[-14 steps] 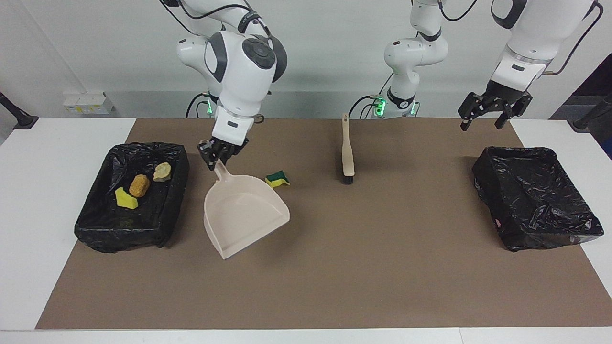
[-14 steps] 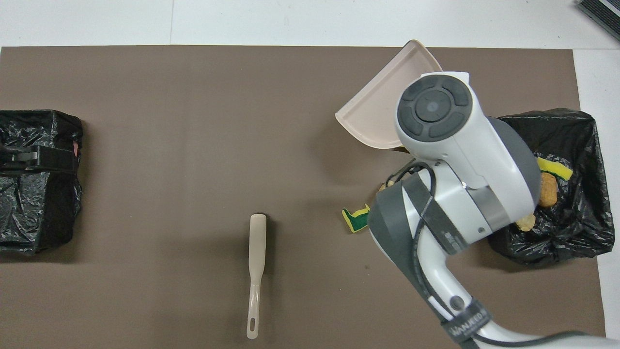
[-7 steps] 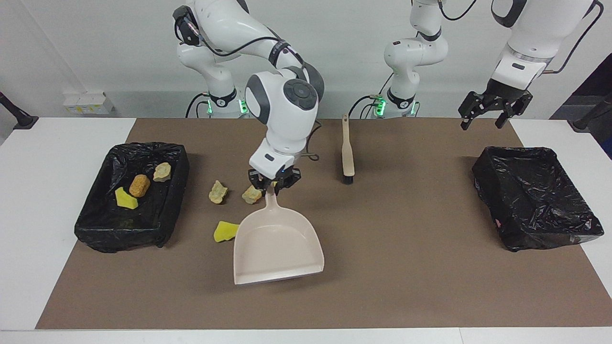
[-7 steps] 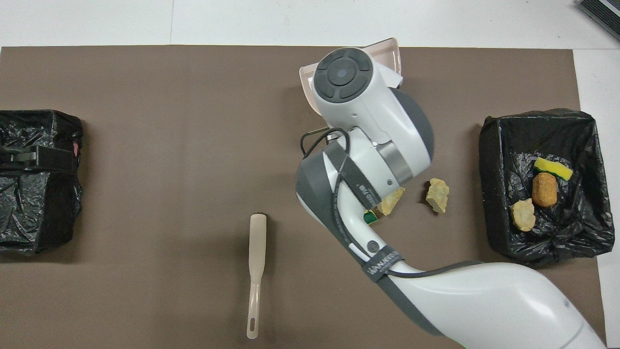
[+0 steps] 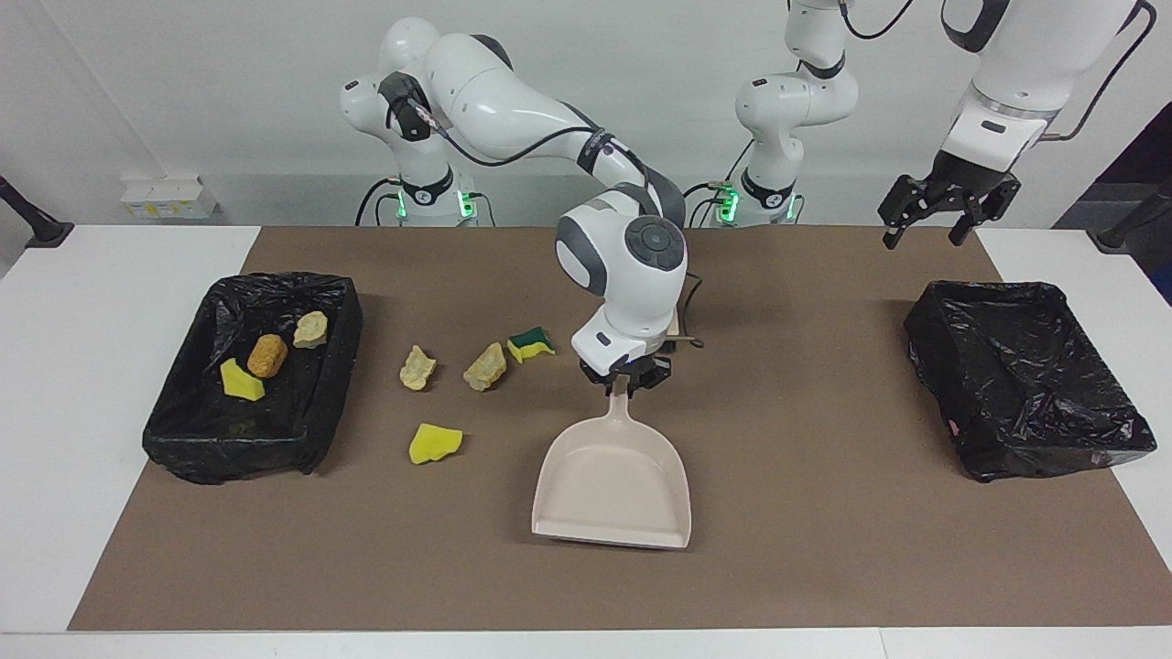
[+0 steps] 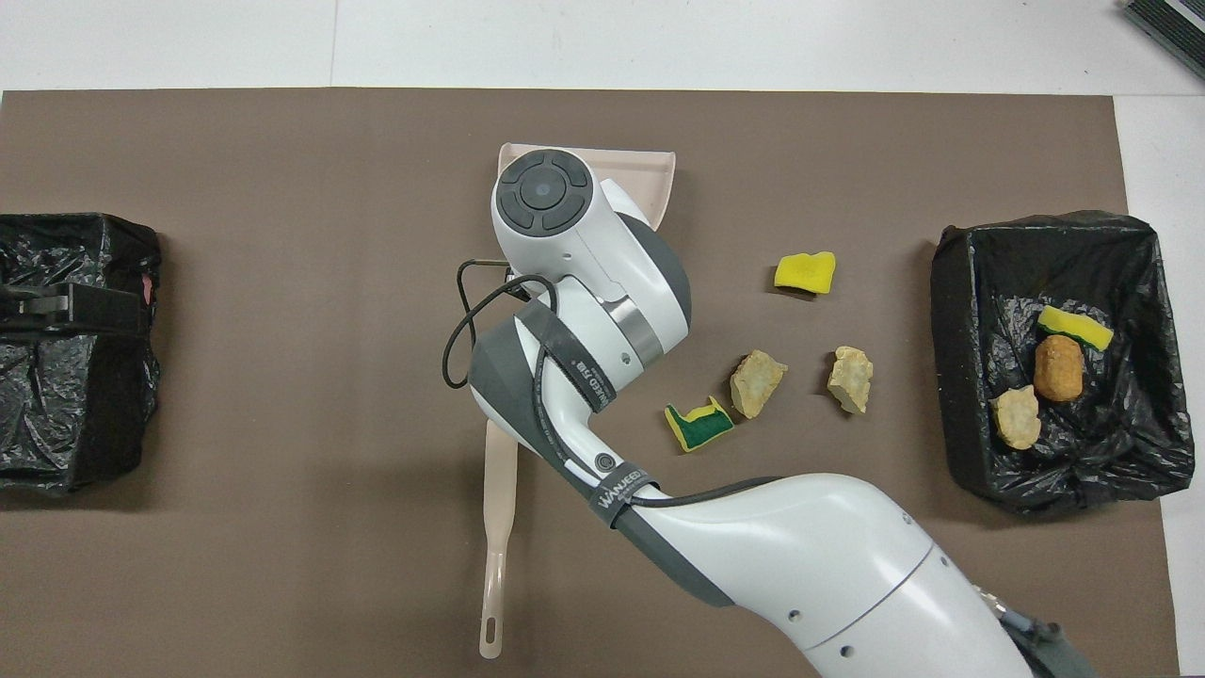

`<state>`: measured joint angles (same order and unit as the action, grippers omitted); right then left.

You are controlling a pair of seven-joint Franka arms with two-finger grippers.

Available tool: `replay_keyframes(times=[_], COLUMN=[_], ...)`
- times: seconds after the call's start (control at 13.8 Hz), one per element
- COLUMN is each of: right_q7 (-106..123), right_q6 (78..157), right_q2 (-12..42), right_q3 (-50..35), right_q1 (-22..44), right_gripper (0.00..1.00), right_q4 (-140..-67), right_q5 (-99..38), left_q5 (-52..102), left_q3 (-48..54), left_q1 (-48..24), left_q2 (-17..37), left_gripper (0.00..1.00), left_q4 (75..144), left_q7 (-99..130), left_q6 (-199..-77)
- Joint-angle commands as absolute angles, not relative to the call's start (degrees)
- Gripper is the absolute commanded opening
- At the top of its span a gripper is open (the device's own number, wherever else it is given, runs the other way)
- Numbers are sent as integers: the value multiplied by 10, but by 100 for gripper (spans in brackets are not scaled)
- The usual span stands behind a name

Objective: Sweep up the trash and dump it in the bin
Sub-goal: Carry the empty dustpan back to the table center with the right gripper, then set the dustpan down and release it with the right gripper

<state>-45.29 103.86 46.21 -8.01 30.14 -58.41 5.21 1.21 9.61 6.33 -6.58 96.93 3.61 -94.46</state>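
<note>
Your bin (image 5: 334, 316) at the right arm's end of the tabletop (image 5: 824, 549) has three scraps in it: a yellow sponge chunk (image 5: 242, 382), a golden-brown piece (image 5: 266, 355) and a pale beige lump (image 5: 310, 329). Four scraps lie on the mat between that bin and the dustpan (image 5: 612, 480): a beige lump (image 5: 417, 368), a yellow chunk (image 5: 435, 443), another beige lump (image 5: 485, 367) and the green-yellow sponge (image 5: 530, 343).

Your right pincer (image 5: 626, 382) is clamped on the dustpan's handle. A second ago the pan sat right beside that bin; now it's at mid-table, mouth facing away from the robots, and the brush (image 6: 496, 546) is half hidden under the arm.

The other bin (image 5: 1021, 384) looks empty. Your left pincer (image 5: 923, 233) waits high by the middle of its inner side, fingers spread wide, holding nothing.
</note>
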Motion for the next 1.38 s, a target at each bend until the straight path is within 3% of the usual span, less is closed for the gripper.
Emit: replay_keyframes(times=[0.0, 0.72, 1.3], right_q7=[-475, -475, -476], right_q6=[1066, 1121, 1108], right_q2=[484, 507, 471], right_q3=[-81, -116, -116], right_q1=[314, 319, 317], right_gripper=[0, 0, 75], right_q4=[-555, -559, -576], right_q5=[13, -4, -10], left_q5=[18, 18, 18], left_q3=[96, 96, 96], left_q1=[69, 69, 69], left_q2=[-74, -74, -73], left_gripper=[100, 100, 100], left_q4=[972, 973, 973], left_q7=[33, 32, 33], left_q6=[-937, -937, -938])
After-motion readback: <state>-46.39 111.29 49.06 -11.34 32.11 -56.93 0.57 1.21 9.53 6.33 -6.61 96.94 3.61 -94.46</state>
